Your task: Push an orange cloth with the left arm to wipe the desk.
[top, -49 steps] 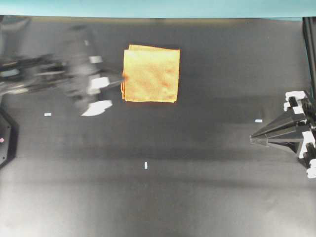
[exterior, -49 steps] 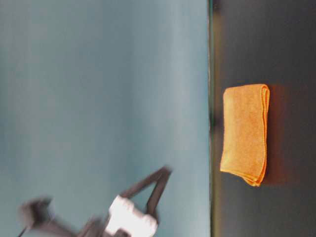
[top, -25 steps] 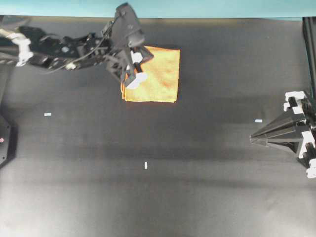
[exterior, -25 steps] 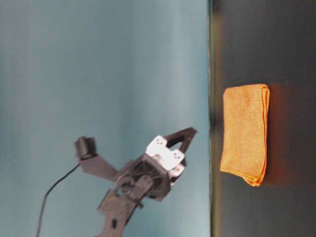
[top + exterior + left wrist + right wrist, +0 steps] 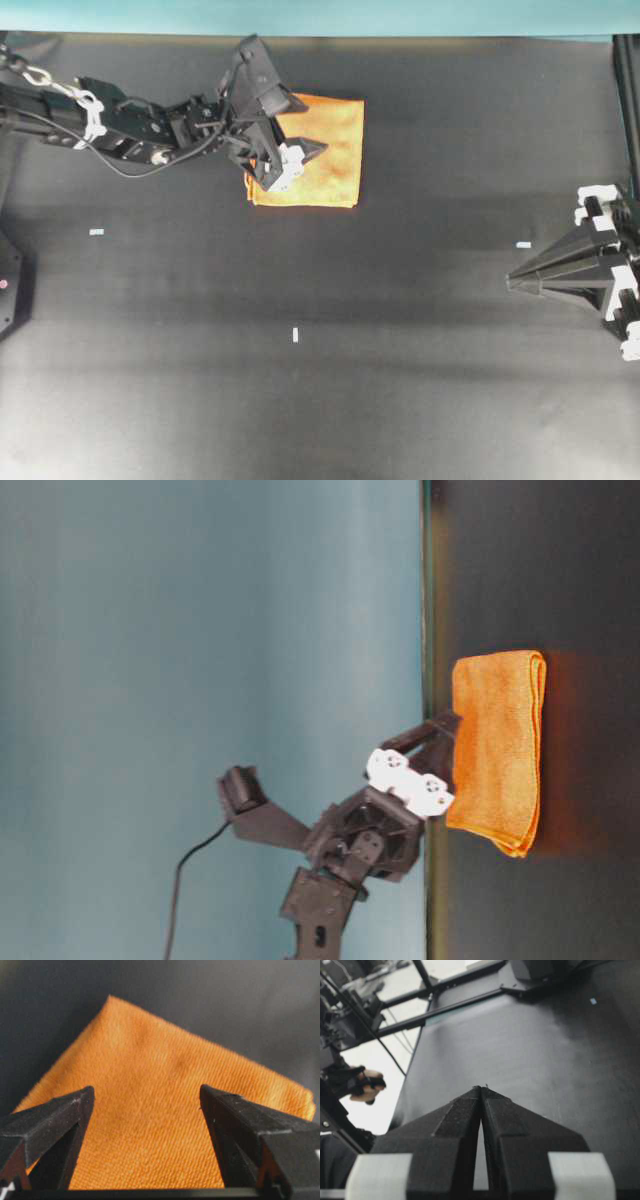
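The orange cloth (image 5: 325, 150) lies folded and flat on the black desk (image 5: 400, 350) near its far edge. The left arm (image 5: 130, 130) reaches in from the left. Its gripper (image 5: 297, 155) is open over the cloth's left half, pointing down. In the table-level view its fingertips (image 5: 448, 725) reach the top of the cloth (image 5: 497, 750). In the left wrist view the gripper (image 5: 146, 1091) has its two jaws apart, with the cloth (image 5: 150, 1125) filling the gap and nothing gripped. My right gripper (image 5: 515, 282) is shut and empty at the right edge; the right wrist view (image 5: 481, 1088) shows its jaws together.
Small white tape marks (image 5: 97, 232) (image 5: 295, 335) (image 5: 524, 244) lie on the desk. A teal strip (image 5: 320, 15) runs along the far edge. A black base (image 5: 10, 285) sits at the left edge.
The left arm has swung in from the left and come down onto the cloth's left half. The cloth and the right arm have not moved.
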Controlling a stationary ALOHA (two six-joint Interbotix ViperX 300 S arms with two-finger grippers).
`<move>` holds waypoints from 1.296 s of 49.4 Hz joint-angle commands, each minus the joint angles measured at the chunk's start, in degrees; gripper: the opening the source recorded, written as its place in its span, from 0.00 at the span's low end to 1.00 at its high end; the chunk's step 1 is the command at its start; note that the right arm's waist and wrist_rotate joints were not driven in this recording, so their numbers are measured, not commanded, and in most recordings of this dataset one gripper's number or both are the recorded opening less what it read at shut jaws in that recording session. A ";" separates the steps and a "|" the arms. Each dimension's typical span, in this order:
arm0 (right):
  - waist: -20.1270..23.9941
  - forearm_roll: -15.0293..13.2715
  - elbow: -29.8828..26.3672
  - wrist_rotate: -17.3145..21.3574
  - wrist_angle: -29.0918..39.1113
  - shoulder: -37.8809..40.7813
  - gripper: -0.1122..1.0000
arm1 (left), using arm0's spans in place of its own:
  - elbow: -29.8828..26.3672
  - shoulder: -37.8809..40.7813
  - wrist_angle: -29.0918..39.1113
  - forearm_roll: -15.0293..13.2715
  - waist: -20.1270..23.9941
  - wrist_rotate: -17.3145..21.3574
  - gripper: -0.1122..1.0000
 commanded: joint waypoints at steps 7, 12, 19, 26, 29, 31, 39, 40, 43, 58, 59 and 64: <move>0.00 0.09 0.09 0.00 -0.44 0.26 0.10 | -2.29 2.37 -0.97 0.26 -0.18 -0.09 0.85; 0.00 0.09 0.00 0.09 -0.18 0.18 0.10 | -2.64 2.72 -0.79 0.18 -0.26 -0.09 0.85; 0.00 0.09 0.09 0.09 -0.18 0.00 0.10 | -1.41 2.55 0.09 0.26 -1.05 -0.09 0.85; 0.00 0.09 0.00 0.00 -0.35 0.00 0.10 | 0.26 2.37 1.76 0.26 -1.67 -0.09 0.85; 0.00 0.18 0.09 0.00 -0.44 0.00 0.10 | 0.97 2.29 1.85 0.26 -1.67 -0.09 0.85; 0.00 0.09 0.09 0.00 -0.44 0.00 0.10 | 1.41 2.20 1.85 0.26 -1.76 -0.09 0.85; 0.00 0.09 0.09 0.00 -0.44 0.00 0.10 | 3.78 1.58 1.93 0.26 -2.37 -0.09 0.85; 0.00 0.09 0.09 0.09 -0.44 0.00 0.10 | 4.13 1.49 1.93 0.26 -2.46 -0.09 0.85; 0.00 0.09 0.09 0.09 -0.44 0.00 0.10 | 5.27 1.05 1.93 0.26 -2.99 -0.09 0.85; 0.00 0.09 0.09 0.00 -0.35 0.00 0.10 | 12.57 -6.59 2.02 0.26 -7.91 -0.18 0.85; -0.09 0.09 0.09 0.00 -0.35 -0.09 0.10 | 13.18 -7.21 1.93 0.26 -8.35 -0.18 0.85; 0.00 0.09 0.09 0.09 -0.44 -0.09 0.10 | 15.03 -9.84 2.02 0.26 -10.46 -0.26 0.85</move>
